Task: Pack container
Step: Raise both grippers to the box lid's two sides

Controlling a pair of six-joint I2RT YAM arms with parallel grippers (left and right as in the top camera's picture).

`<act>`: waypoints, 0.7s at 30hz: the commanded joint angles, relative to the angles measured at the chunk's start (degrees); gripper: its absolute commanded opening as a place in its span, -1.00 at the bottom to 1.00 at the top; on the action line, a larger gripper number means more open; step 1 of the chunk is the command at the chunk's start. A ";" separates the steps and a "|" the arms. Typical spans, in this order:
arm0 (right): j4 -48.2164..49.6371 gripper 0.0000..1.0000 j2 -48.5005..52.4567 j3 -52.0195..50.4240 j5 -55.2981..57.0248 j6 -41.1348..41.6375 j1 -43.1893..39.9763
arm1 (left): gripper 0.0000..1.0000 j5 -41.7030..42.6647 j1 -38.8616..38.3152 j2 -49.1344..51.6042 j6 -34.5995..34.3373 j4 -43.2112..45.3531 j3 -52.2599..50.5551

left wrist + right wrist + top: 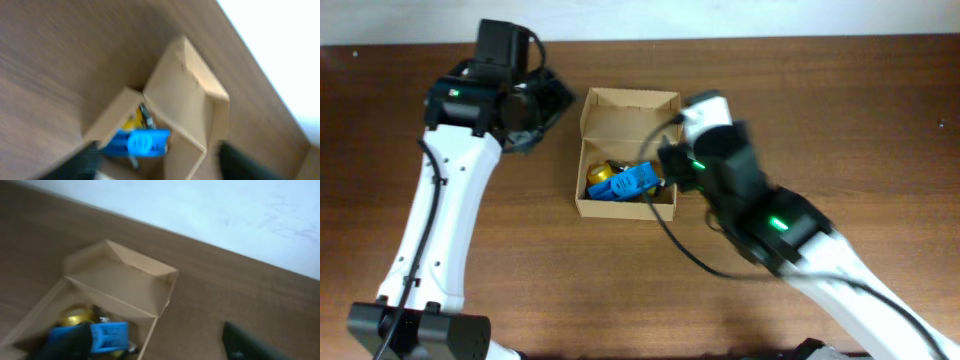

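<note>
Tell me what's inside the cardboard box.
Inside the container, a blue plastic block lies partly over a yellow rounded item. What sits beneath the block is covered, and blur hides finer detail.

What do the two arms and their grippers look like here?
Both have white links and black joints. The left arm has a black cable along it and one green light; the right arm two green lights and a looping black cable. The left gripper and right gripper are black.
</note>
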 commanded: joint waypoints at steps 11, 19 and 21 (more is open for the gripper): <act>2.03 -0.93 14.58 2.25 -14.64 18.01 -16.26 | -0.97 -0.33 8.33 7.15 -0.90 7.13 0.44; 2.05 -0.93 19.47 2.25 -31.32 28.09 -29.24 | -0.97 16.28 12.74 17.62 0.72 9.81 0.44; 2.58 -0.93 22.23 2.25 -36.09 29.92 -31.23 | -0.96 21.90 13.66 20.90 0.74 10.32 0.44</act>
